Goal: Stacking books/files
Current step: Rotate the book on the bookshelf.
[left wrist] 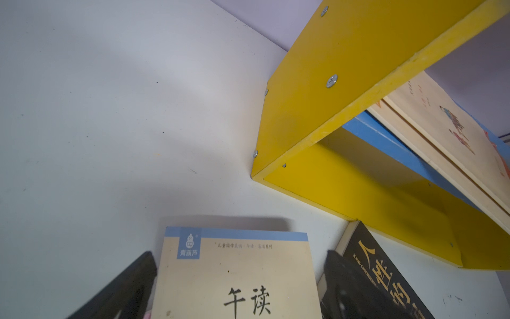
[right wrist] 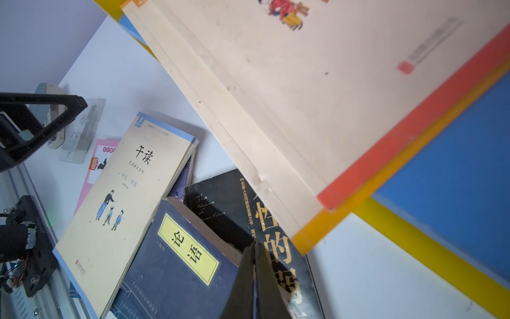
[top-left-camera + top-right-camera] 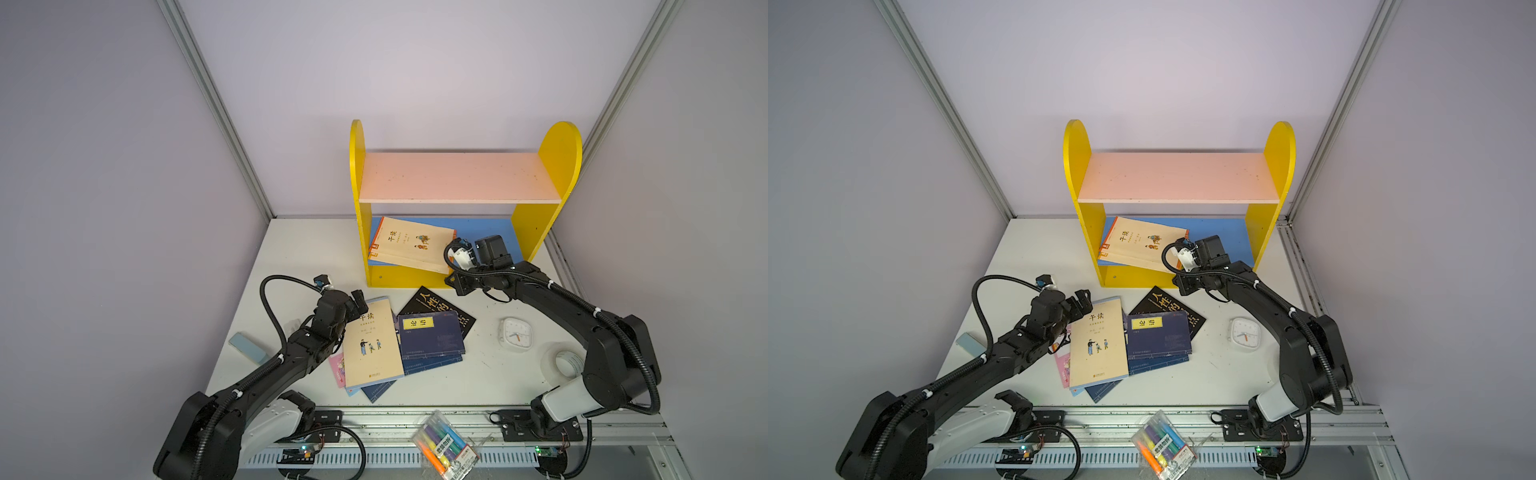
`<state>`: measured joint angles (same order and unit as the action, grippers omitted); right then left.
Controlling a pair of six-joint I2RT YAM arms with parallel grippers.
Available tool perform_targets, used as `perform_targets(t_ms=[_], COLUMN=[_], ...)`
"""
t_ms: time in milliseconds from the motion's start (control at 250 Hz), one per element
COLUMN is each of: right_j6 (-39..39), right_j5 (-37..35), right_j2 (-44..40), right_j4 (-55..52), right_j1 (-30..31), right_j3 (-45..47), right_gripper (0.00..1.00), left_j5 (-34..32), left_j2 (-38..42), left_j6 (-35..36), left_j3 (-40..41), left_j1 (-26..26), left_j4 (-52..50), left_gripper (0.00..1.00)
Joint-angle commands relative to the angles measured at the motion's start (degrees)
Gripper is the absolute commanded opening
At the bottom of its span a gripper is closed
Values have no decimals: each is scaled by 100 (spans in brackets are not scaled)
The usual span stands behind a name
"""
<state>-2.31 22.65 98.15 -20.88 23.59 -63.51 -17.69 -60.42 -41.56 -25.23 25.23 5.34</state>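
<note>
Several books lie overlapped on the white table (image 3: 299, 249): a cream one (image 3: 372, 340) on top at the left, a navy one with a yellow label (image 3: 430, 334), a black one (image 3: 436, 303) behind, and pink (image 3: 337, 370) and navy (image 3: 378, 390) edges showing underneath. Two more cream books (image 3: 409, 245) lie askew on the shelf's blue lower board, overhanging its front. My left gripper (image 3: 359, 301) (image 1: 237, 290) is open, its fingers on either side of the table cream book's (image 1: 237, 270) far edge. My right gripper (image 2: 255, 248) is shut on nothing, just off the shelf books' (image 2: 317, 82) near corner.
The yellow shelf (image 3: 559, 166) with a pink top board stands at the back of the table. A white square clock (image 3: 515, 334) and a clear tape roll (image 3: 565, 363) lie on the right. A pale blue block (image 3: 247, 347) is at the left, and a marker pack (image 3: 446, 446) is on the front rail.
</note>
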Motion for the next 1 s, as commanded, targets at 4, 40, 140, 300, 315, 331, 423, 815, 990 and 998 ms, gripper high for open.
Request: perform_targets(t_ms=[4,40,140,300,315,331,423,815,990,998], right_j6=[181,236,334,344,338,338,357,406,677,709], right_j5=[4,-101,-391,-702,-716,-731,-877,-709,-147,-116], right_j2=[257,322,424,542,557,577,676,738,350,329], right_j4=[169,209,360,342,340,331,314,79,205,238], right_j1=[90,98,96,85,84,84,60,-107,-255,-269], right_j3=[-163,-202,-289,-545,-571,-598,-741,-1032,-874,-850], right_gripper=[5,5,5,5,5,5,5,7,11,11], left_j5=[38,41,41,-34,-44,-48,-65,-82,-99,-91], left_j2=[-13,-5,38,179,194,200,249,268,242,237], left_j6=[-31,-38,-42,-71,-75,-75,-88,-89,-89,-91], left_j3=[1,12,18,78,82,88,112,117,106,109], left_j1=[-3,-7,-5,-3,-7,-7,-5,-10,-10,-10], left_j4=[78,75,16,-66,-68,-67,-91,-120,-90,-94], left_gripper=[98,98,98,98,98,98,98,98,98,98])
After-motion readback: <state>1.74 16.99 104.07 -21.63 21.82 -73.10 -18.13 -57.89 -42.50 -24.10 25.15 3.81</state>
